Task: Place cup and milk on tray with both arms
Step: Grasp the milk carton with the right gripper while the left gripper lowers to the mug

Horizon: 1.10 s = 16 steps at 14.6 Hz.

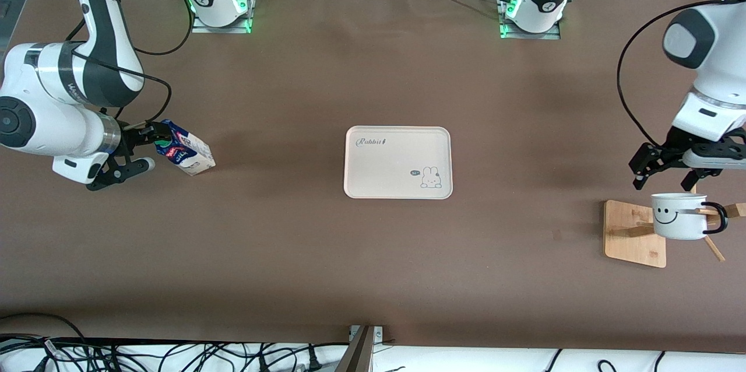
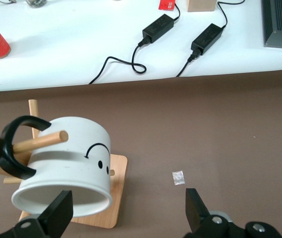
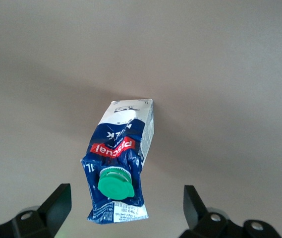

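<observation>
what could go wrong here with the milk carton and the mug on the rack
1. The dark blue and white gable-top milk carton has a crumpled top with a round green cap; the open right gripper may slip or tip it when closing.
2. The white smiley mug hangs by its black loop handle on a peg of the wooden rack; the open left gripper, above it, could drag the rack along if it lifts without sliding the handle off.

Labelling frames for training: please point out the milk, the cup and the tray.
milk (image 3: 118,163): right wrist view, red label band.
cup (image 1: 676,217): front view, smiley-face side.
tray (image 1: 390,165): front view, bare middle.
</observation>
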Each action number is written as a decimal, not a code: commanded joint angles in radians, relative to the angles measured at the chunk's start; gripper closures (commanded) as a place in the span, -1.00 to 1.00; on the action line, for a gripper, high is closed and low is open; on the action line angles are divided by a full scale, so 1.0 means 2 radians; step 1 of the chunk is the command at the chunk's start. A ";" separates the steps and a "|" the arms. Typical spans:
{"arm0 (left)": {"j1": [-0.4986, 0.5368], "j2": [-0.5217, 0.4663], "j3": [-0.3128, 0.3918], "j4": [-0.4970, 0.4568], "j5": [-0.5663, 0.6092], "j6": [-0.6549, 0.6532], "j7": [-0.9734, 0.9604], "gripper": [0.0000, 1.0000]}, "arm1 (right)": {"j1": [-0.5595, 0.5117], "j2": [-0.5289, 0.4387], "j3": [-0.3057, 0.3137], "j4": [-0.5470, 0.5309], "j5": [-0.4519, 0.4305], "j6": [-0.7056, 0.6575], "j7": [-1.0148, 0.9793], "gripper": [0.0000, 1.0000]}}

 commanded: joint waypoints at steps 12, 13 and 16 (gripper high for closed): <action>0.006 0.050 0.000 -0.022 0.008 0.138 0.008 -1.00 | 0.000 -0.016 0.002 -0.046 -0.006 0.030 -0.004 -1.00; 0.006 0.055 0.000 -0.017 0.008 0.138 0.008 -1.00 | 0.000 -0.016 0.003 -0.046 -0.007 0.029 -0.006 -1.00; 0.004 0.074 0.000 -0.005 0.008 0.138 0.008 -1.00 | 0.000 -0.019 0.009 -0.055 -0.008 0.029 -0.007 -1.00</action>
